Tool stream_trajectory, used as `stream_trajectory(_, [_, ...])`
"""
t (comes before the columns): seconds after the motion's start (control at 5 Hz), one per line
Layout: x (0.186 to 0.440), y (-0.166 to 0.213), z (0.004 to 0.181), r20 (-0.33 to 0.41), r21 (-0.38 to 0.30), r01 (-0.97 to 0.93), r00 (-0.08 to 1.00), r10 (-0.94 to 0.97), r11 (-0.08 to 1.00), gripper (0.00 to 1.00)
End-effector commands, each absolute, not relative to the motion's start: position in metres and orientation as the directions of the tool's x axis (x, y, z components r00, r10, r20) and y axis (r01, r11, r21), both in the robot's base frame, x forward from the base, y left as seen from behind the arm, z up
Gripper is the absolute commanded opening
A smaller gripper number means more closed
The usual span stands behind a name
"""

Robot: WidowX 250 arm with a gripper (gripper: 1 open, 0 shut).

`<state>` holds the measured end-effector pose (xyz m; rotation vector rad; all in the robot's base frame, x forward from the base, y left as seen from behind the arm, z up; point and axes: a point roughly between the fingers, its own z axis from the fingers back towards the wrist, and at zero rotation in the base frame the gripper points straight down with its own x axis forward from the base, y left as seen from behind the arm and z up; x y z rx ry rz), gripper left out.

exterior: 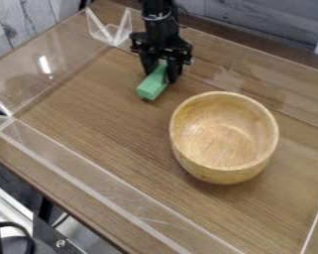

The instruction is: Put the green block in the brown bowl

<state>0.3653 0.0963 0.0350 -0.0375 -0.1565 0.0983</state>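
1. Camera view, looking down across the bench: the claw (162, 65) sits in the upper middle of the frame, pointing straight down, with its dark fingers either side of the upper end of the green block (152, 83).
2. Claw state: narrow and pinching the green block. The bar hangs tilted, its lower end angled toward the lower left; I can't tell whether that end touches the wood or is just clear of it.
3. Step in hand, my read: grasp made, transport to the bowl not yet done. The block is nowhere near the bowl's opening.
4. Brown bowl (225, 159) is right of centre, lower than the claw in frame, upright and empty. It is apart from the block, with bare wood between them.
5. Next move calls for: lift enough to clear the thick rim, travel toward the lower right until over the bowl's middle, then release. The grip is at one end of the bar, so it may swing or slip; keep the lift slow.
6. Risk: too little height and the dangling end clips the near rim and shoves the bowl.
7. Surface: brown wood-grain bench (95, 129), flat, nothing else loose on it.
8. Room: clear plastic walls (68, 169) fence the bench on all sides, glare in the upper left. Pale planks beyond, dark gear in the lower left corner, too small to identify.
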Motion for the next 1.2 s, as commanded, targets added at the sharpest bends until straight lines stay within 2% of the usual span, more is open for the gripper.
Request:
stream_trajectory(0.0, [0.376, 0.098, 0.070, 0.225, -0.074, -0.082, 0.969, 0.097, 0.994, 0.00])
stream_trajectory(0.2, [0.377, 0.099, 0.077, 0.216, -0.120, -0.072, 0.972, 0.097, 0.990, 0.00])
stream_trajectory(0.4, [0.375, 0.089, 0.092, 0.210, -0.109, -0.056, 0.975, 0.078, 0.992, 0.00])
stream_trajectory(0.8, [0.342, 0.065, 0.123, 0.258, -0.196, 0.008, 0.965, 0.044, 0.981, 0.00])
stream_trajectory(1.0, [0.327, 0.047, 0.128, 0.230, -0.212, 0.079, 0.973, -0.029, 0.974, 0.00])
